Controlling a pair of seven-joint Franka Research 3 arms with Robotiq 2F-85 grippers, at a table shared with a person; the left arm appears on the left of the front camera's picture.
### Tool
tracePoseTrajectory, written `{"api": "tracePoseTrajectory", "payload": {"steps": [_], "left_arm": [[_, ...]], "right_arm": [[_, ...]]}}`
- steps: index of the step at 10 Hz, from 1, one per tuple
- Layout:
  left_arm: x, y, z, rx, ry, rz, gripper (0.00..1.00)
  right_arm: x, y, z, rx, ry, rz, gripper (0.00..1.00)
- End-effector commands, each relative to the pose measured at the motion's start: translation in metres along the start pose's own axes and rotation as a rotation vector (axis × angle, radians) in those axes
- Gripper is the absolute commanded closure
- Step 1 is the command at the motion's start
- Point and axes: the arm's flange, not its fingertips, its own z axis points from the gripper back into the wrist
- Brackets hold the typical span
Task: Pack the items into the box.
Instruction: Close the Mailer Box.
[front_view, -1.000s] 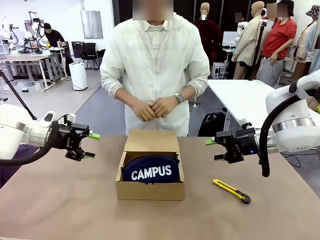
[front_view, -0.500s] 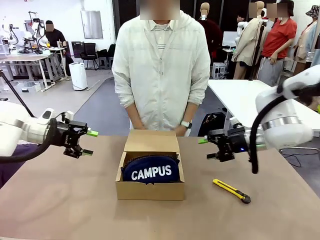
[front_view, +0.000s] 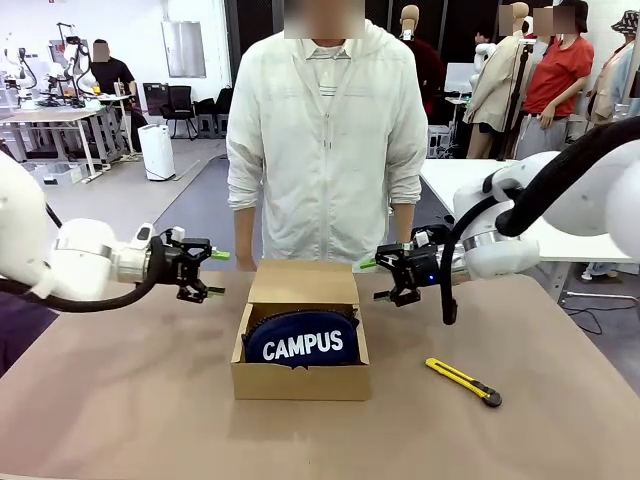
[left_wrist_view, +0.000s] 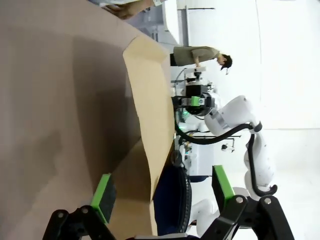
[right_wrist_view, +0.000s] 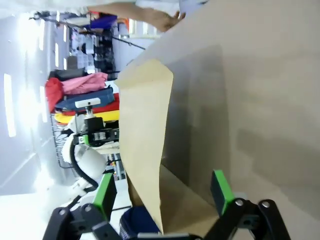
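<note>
My L gripper & R gripper: both wide open, empty, either side of lid. Pouch sits in box; soft. Lid's thin card, light, bendy: pinch side edges. Black item maybe underneath, can't tell.

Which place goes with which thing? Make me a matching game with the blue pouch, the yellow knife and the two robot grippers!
Things:
1. blue pouch
2. yellow knife
3. left gripper
4. right gripper

Places:
A. open, at the left side of the lid
B. lying on the table, right of the box
C. open, at the right side of the lid
D. inside the box

Pairs: 1-D, 2-B, 3-A, 4-C
</note>
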Motion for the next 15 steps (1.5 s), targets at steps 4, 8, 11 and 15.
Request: {"api": "tracePoseTrajectory", "payload": {"steps": [4, 8, 11, 15], "left_arm": [[0.022, 0.014, -0.048, -0.1, 0.053, 0.011, 0.0], [0.025, 0.012, -0.07, -0.193, 0.039, -0.142, 0.0], [0.027, 0.012, -0.077, -0.214, 0.091, -0.137, 0.0], [0.022, 0.007, -0.076, -0.21, 0.158, -0.115, 0.39]], "right_arm": [[0.021, 0.004, -0.045, 0.16, 0.182, -0.063, 0.0], [0.014, 0.01, -0.046, 0.173, 0.201, -0.024, 0.0], [0.011, 0.012, -0.044, 0.163, 0.218, 0.029, 0.0], [0.011, 0.012, -0.044, 0.172, 0.202, 0.041, 0.35]]}}
